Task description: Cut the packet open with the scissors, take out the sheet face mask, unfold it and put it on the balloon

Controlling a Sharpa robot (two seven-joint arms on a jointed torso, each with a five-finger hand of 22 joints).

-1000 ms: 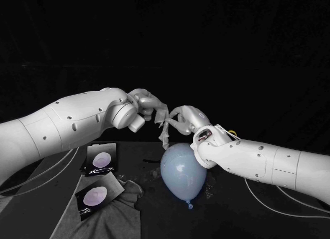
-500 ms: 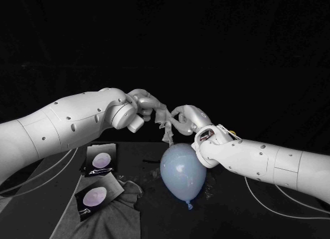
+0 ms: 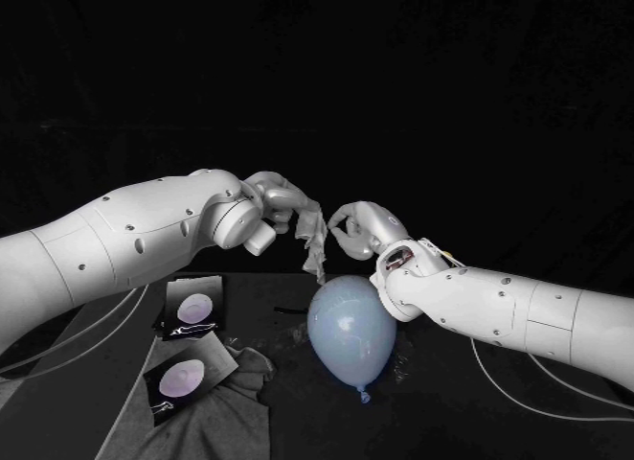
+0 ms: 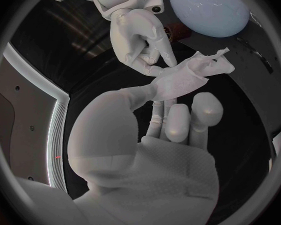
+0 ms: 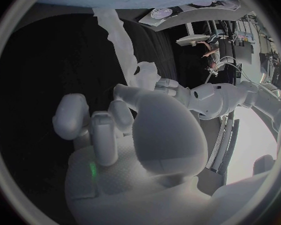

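My left hand (image 3: 279,203) pinches the top of the folded white sheet mask (image 3: 314,245), which hangs down as a crumpled strip just above the pale blue balloon (image 3: 351,331) lying on the table. My right hand (image 3: 356,230) hovers right beside the strip, fingers curled in, with a small gap to it and nothing held. In the left wrist view the mask (image 4: 181,77) sticks out from between my left thumb and fingers (image 4: 178,120), the right hand (image 4: 137,35) pointing at it and the balloon (image 4: 209,10) beyond. The right wrist view shows the strip (image 5: 118,35) past my curled right hand (image 5: 115,130).
Two dark packets with round pale prints lie left of the balloon, one (image 3: 195,309) farther back and one (image 3: 186,379) nearer on a crumpled grey cloth (image 3: 214,422). Arm cables trail over the table at both sides.
The right hand has moved slightly away from the mask, so a gap has opened between the strip and the right hand, which touched it before. The balloon stays put.
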